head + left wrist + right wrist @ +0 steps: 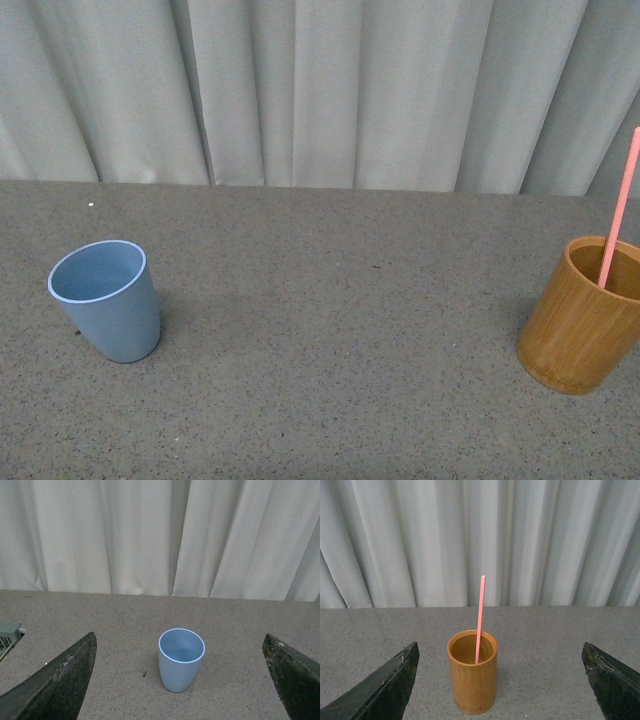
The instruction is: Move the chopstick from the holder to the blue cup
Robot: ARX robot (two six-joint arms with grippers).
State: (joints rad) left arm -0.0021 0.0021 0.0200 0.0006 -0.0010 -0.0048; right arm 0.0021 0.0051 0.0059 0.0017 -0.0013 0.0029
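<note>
Blue cup (105, 300): left side of the table, upright, mouth up.
Left gripper (179, 637): fingers (60, 680) spread wide apart, gripping nothing; the cup stands farther out, centred between them, touching neither.
Table (330, 330): grey speckled top, with a pale curtain (320, 90) along the far edge.
Holder (583, 320): brown bamboo cylinder, right side, upright, well apart from the cup.
Chopstick (619, 205): pink, standing in the holder, its top rising well above the rim.
Right gripper (500, 645): fingers (615, 680) wide apart, gripping nothing; the holder sits farther out between them, clear of both.
</note>
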